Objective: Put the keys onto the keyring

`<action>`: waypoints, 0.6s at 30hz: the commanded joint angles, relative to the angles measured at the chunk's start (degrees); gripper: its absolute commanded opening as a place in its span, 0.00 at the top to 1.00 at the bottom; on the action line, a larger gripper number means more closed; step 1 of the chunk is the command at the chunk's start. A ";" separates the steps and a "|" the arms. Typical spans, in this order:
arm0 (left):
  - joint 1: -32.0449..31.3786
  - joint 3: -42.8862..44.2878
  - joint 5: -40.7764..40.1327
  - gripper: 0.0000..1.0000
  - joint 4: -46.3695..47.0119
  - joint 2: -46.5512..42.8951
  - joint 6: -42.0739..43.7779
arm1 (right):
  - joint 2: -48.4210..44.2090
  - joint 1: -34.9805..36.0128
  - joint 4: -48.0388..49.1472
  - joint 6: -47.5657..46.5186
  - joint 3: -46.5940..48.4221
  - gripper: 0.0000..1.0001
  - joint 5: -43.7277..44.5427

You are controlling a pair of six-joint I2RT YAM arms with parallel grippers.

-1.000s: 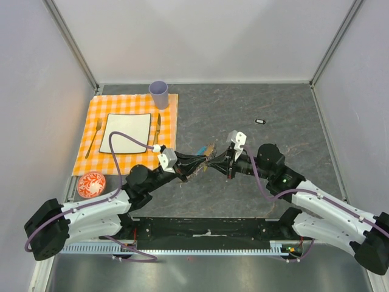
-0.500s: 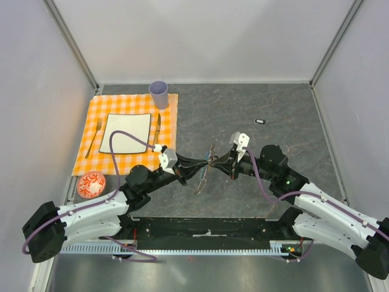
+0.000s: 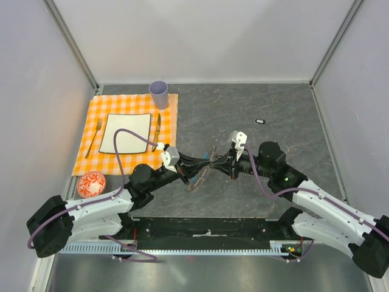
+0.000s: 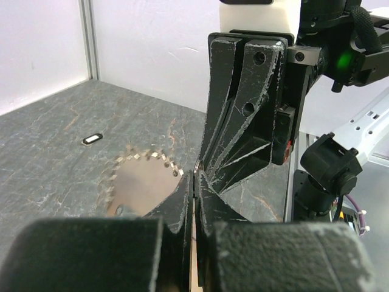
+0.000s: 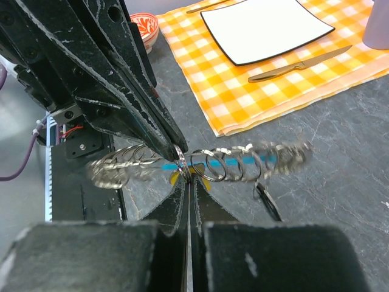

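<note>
Motion-blurred keyring (image 5: 243,161), held part hidden

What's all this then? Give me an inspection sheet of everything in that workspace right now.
Surface: dark grey stone-look table.
Job's things: keyring, blurred, held between both grippers; yellow-orange key at the pinch.
Clutter: orange checked mat with plate, fork, knife; purple cup; red bowl; small black-and-white tag apart on the table.
Grippers: left gripper and right gripper both shut on the keyring, tips meeting.
Cables: purple cable along each arm.
Surroundings: pale walls on three sides.
</note>
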 commanded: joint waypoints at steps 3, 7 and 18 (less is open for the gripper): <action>-1.51 2.40 4.77 0.98 6.33 -2.05 -1.53 | -3.07 0.72 -2.33 -2.46 2.94 1.00 4.54; -1.51 2.31 2.22 0.98 0.44 -5.04 2.77 | -5.89 0.54 -12.42 -7.64 6.36 1.00 10.88; -1.51 1.79 1.77 0.98 0.07 -6.71 3.93 | -4.84 0.63 -14.39 -7.92 8.13 0.90 6.06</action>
